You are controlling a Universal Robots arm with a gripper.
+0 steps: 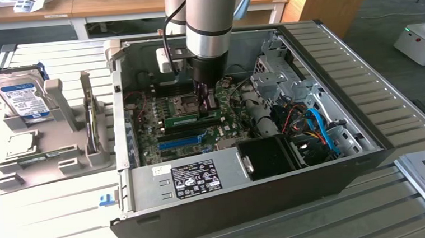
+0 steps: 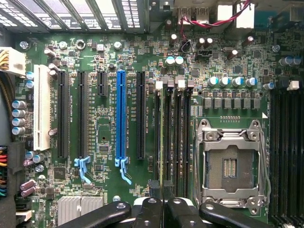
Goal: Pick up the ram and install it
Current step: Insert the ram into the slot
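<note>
**Ram held on edge over the memory slots**

The end effector (image 1: 205,99) (image 2: 164,208) is clenched, its fingers pinched on the top edge of the ram (image 1: 190,119) (image 2: 163,142). The thin green stick hangs straight down from it, standing on its long edge. That narrow grip suits a board this thin, and it keeps the contact edge free to meet a slot.

Directly beneath the end effector lie the memory slots (image 2: 175,137), a bank of dark parallel channels. The ram runs along one of them, lined up lengthwise, which is what a push-in fit needs. Whether it is fully seated or only resting at the slot's mouth cannot be told.

Just beside that bank sits the processor socket (image 2: 228,161), open and bare under its metal frame. On the other side of the end effector, a little further off, is the blue slot (image 1: 178,141) (image 2: 121,114), among the black expansion slots of the motherboard (image 1: 151,135).

All of this lies inside the computer case (image 1: 328,49), which is laid flat with its side open, so the arm can come straight down. The case rests on the desk (image 1: 55,220). Well away from the end effector, toward the exterior view's left, a hard drive (image 1: 20,99) stands in a grey stand (image 1: 47,158).
</note>
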